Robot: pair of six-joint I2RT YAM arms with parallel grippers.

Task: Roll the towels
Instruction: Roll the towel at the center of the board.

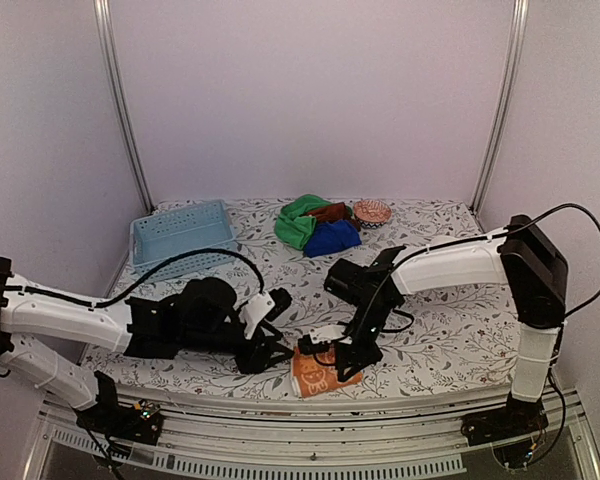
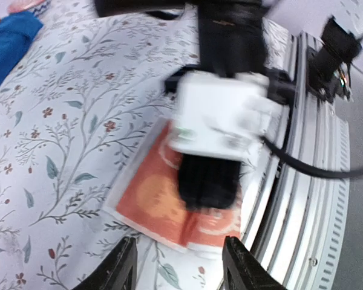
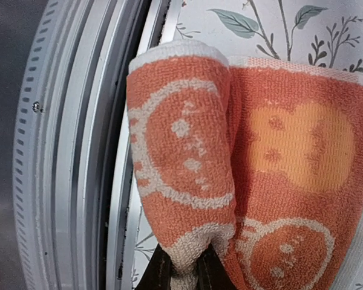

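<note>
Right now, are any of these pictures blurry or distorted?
Left wrist view: motion-blurred, especially the right arm over the orange towel. Right wrist view: sharp close-up of towel weave. Top view: evenly lit, wide lens bends the metal posts.

Folded-over orange towel (image 3: 278, 151) in gripper (image 3: 180, 272)

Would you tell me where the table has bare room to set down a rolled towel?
Free: the tablecloth right of the orange towel out to the right edge, and the strip between the basket and the towel pile. Crowded: the near centre, where the left gripper and right gripper meet at that towel.
</note>
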